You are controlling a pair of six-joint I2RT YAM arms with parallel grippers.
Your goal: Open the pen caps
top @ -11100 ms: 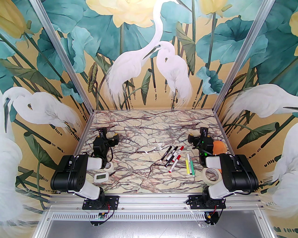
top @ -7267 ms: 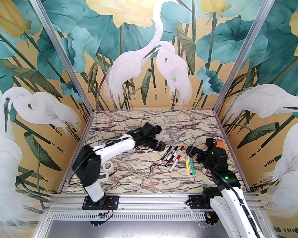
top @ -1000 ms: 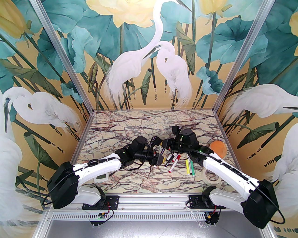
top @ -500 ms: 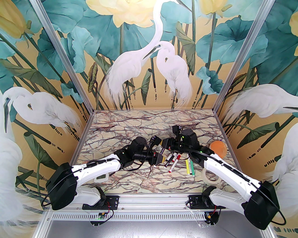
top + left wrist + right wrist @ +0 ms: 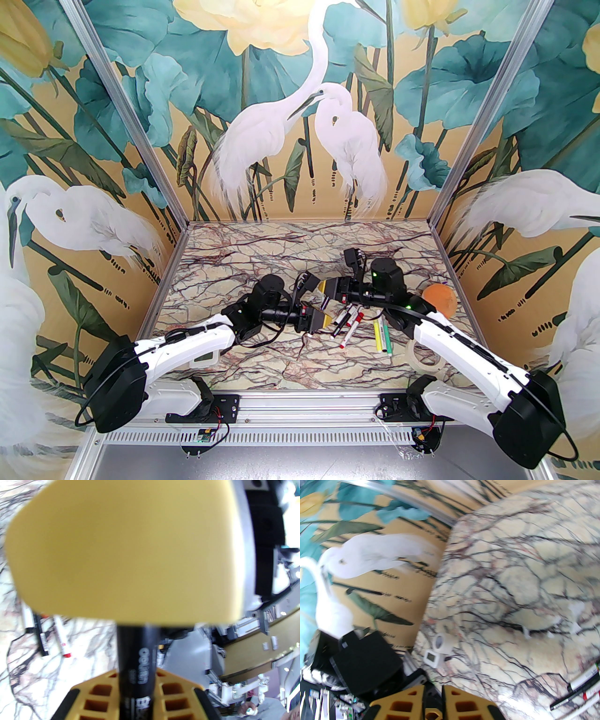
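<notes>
A black marker (image 5: 137,658) hangs above the marble table between my two grippers. My left gripper (image 5: 137,686) is shut on its barrel, and in the top view it (image 5: 326,322) sits just left of the other pens. My right gripper (image 5: 323,287) is beside the marker's far end, which its yellow finger (image 5: 131,550) hides. Its fingers (image 5: 421,700) stand close together. On the table lie another black marker (image 5: 341,321), red pen caps (image 5: 359,317) on white barrels, a yellow marker (image 5: 377,335) and a green marker (image 5: 385,336).
A cream tape roll (image 5: 424,357) lies at the near right, with an orange round object (image 5: 439,300) behind it. A white digital device (image 5: 204,360) peeks from under my left arm. A smaller tape roll (image 5: 440,643) stands beside it. Patterned walls enclose the table.
My left gripper's jaws have closed on the black marker. Both arms have shifted slightly, the right wrist rising a little. The pens on the table have not moved.
</notes>
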